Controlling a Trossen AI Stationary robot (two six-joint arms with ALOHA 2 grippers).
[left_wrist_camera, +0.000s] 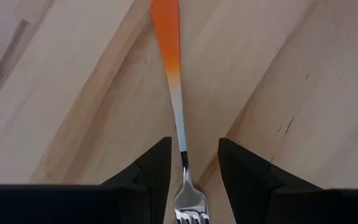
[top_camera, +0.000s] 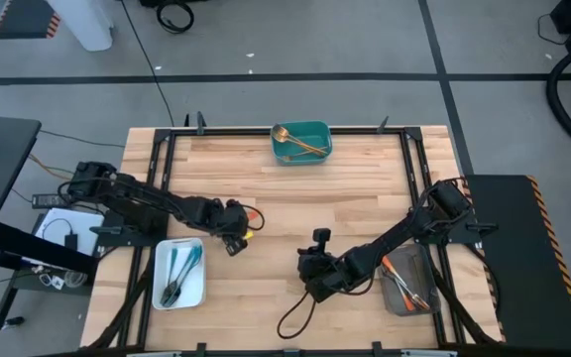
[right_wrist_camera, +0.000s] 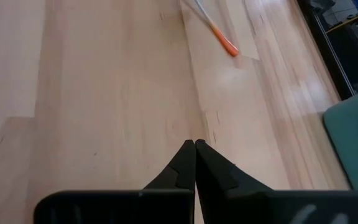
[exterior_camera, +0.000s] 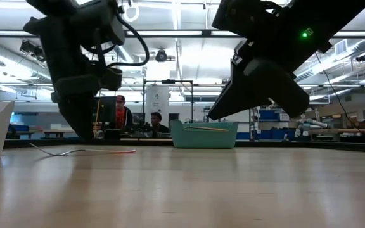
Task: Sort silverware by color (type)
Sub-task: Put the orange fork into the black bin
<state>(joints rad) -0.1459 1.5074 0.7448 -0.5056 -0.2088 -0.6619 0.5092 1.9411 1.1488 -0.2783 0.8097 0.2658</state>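
The left gripper stands with its fingers parted around the orange-handled fork, which lies flat on the table beside the white tray; whether they touch it is unclear. The right gripper is pressed shut, empty.

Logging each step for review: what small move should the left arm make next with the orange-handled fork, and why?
Probably close and lift. The left gripper is open, its jaws straddling the orange-handled fork, which lies flat on the table. The grey tray at the right holds orange pieces already. The right gripper waits shut.
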